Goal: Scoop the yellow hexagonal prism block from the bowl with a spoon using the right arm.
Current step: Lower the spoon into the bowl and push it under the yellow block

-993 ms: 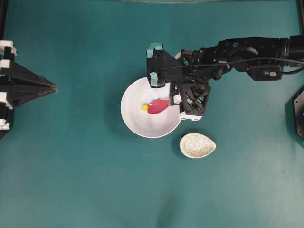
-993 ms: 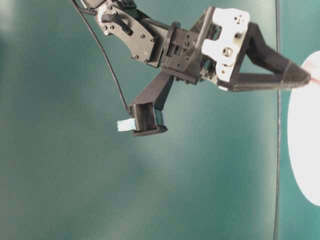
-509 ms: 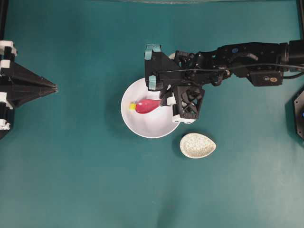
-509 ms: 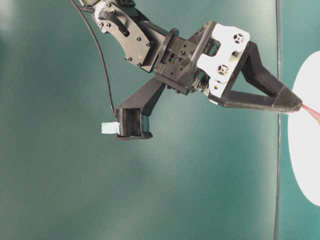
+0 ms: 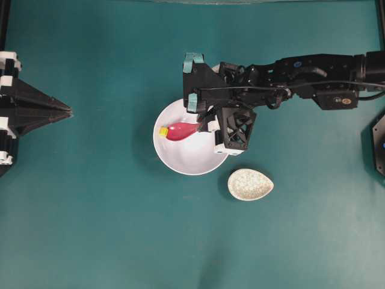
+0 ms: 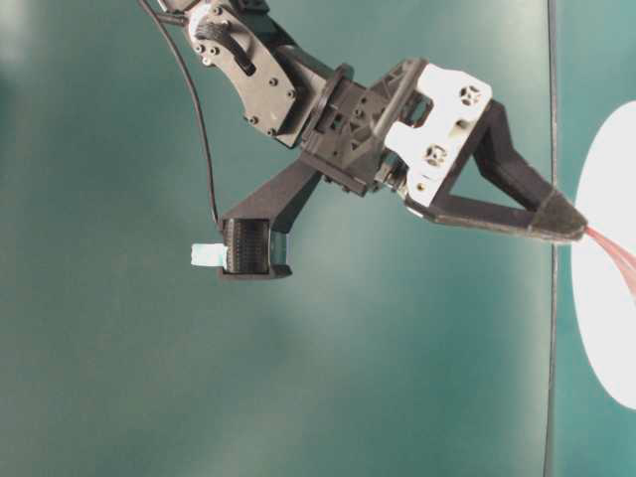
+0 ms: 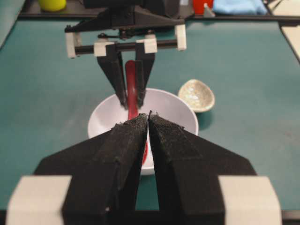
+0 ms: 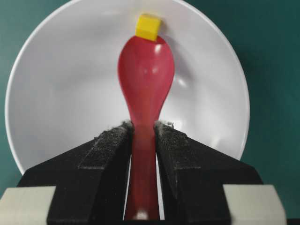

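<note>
Right claw (image 8: 143, 133) pinches the spoon (image 8: 146, 79) handle; left claw (image 7: 148, 123) is pressed together, idle. The yellow hexagonal prism block (image 8: 148, 26) sits at the scoop's tip, against the bowl (image 8: 56, 89) wall at 9 o'clock. Recommend trapping it against the wall, dipping the tip underneath, then lifting level.

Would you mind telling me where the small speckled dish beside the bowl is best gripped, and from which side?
Grip the speckled dish from above, across its narrower width, one finger over each long rim; its egg outline tapers rightward, and it sits apart from the bowl.
</note>
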